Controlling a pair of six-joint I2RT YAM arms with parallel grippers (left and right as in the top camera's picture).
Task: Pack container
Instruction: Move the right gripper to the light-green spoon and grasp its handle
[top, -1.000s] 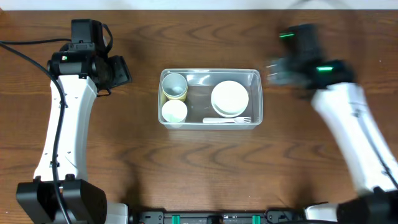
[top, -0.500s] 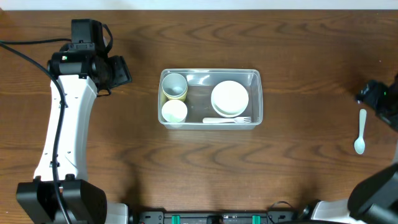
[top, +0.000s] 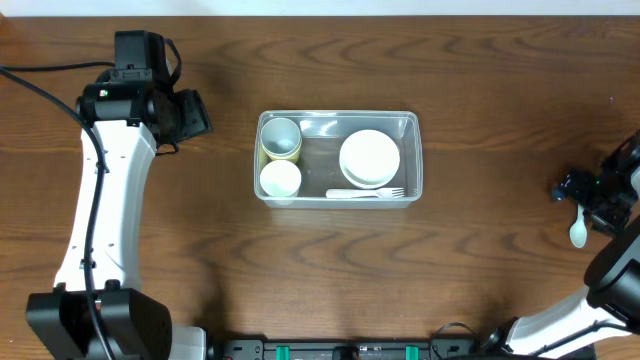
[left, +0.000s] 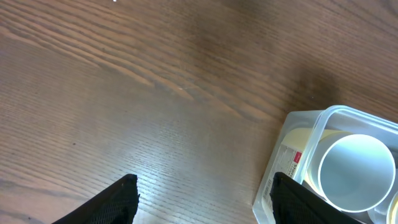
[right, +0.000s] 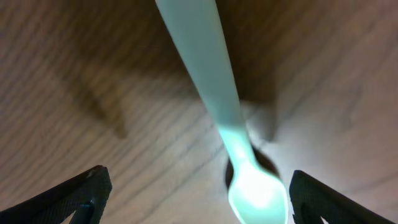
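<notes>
The clear container (top: 418, 160) stands mid-table. Inside it are a pale cup nested in a yellow one (top: 281, 138), a white cup (top: 280, 179), a white bowl (top: 370, 158) and a white fork (top: 365, 193). At the far right edge a white spoon (top: 578, 232) lies on the table. My right gripper (top: 585, 195) hovers over its handle, open. In the right wrist view the spoon (right: 211, 93) lies between the spread fingers of that gripper (right: 200, 190), untouched. My left gripper (top: 190, 115) is open and empty, left of the container (left: 292, 143).
The dark wood table (top: 480, 270) runs to the right edge, close beside the spoon. In the left wrist view, the left gripper (left: 205, 196) hangs above bare wood, with the pale cup (left: 357, 171) at its right.
My right arm has swung from beside the container's right end out to the table's far right, over the spoon, its jaws now wider. The left arm has not moved.
</notes>
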